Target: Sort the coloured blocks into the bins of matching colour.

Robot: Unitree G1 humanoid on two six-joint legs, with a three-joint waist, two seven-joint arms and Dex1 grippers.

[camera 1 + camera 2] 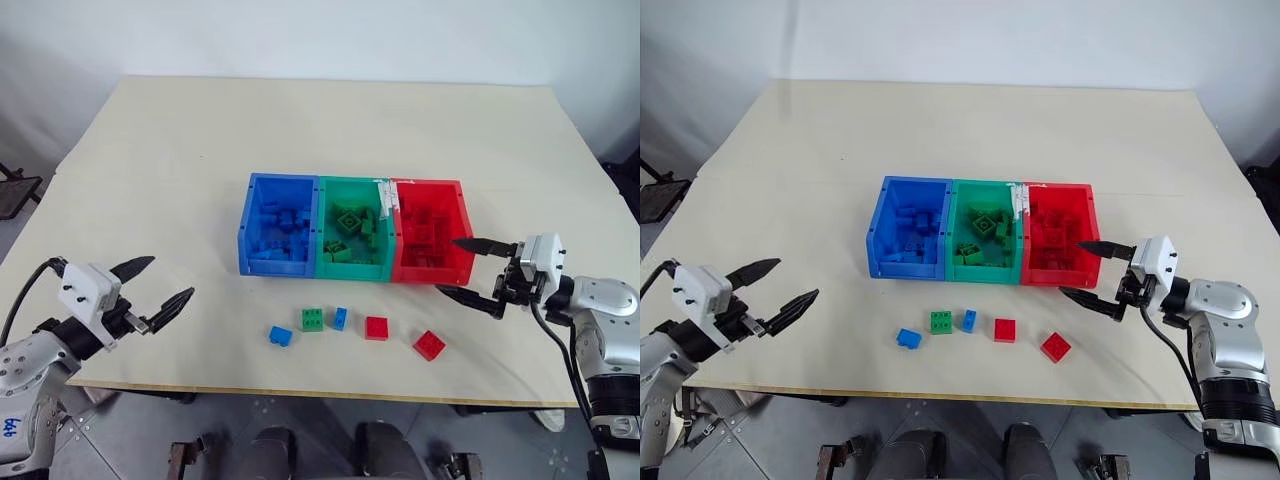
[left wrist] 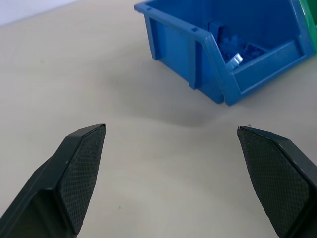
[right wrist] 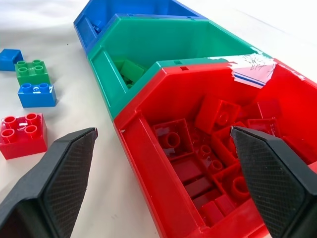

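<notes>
1. The right wrist view looks down into the red bin [image 3: 208, 163] at its heaped red bricks and a torn label on its rim; the head views give the whole row.
2. Cream bench [image 1: 300, 140], pale wall behind.
3. Blue bin [image 1: 278, 238], green bin [image 1: 352, 236]. Five blocks [image 1: 345, 325] lie loose before the bins.
4. Left claw [image 1: 160, 285] and right claw [image 1: 468, 270] gape wide, both empty.

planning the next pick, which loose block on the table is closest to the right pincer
The red block at the right end of the row, lying just below and left of the open right pincer; the other red block sits further left.
</notes>
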